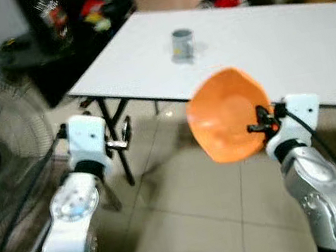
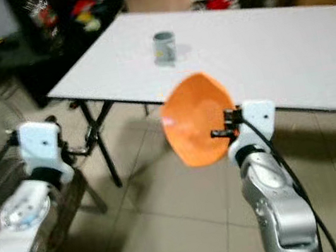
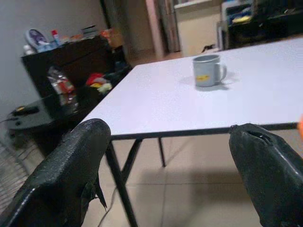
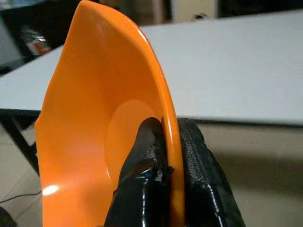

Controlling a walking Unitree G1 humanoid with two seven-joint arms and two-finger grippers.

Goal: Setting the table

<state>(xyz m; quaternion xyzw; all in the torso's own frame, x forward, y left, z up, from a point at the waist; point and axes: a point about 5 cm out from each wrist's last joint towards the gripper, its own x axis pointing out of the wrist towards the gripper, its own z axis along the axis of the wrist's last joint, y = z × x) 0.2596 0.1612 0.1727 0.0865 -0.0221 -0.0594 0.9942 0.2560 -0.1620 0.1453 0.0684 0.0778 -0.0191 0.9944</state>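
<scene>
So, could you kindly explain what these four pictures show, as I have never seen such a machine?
It is a humanoid robot with two silver arms. The two wide pictures come from cameras in its head, looking down; the other two come from cameras on its wrists. The right gripper pinches the rim of an orange bowl, tilted on edge, short of the white table. A grey mug stands on the table. The left gripper is open and holds nothing, facing the table's edge.

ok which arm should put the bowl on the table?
Right. The right gripper is already shut on the rim of the orange bowl, held near the table edge. The left gripper is open and holds nothing.
</scene>
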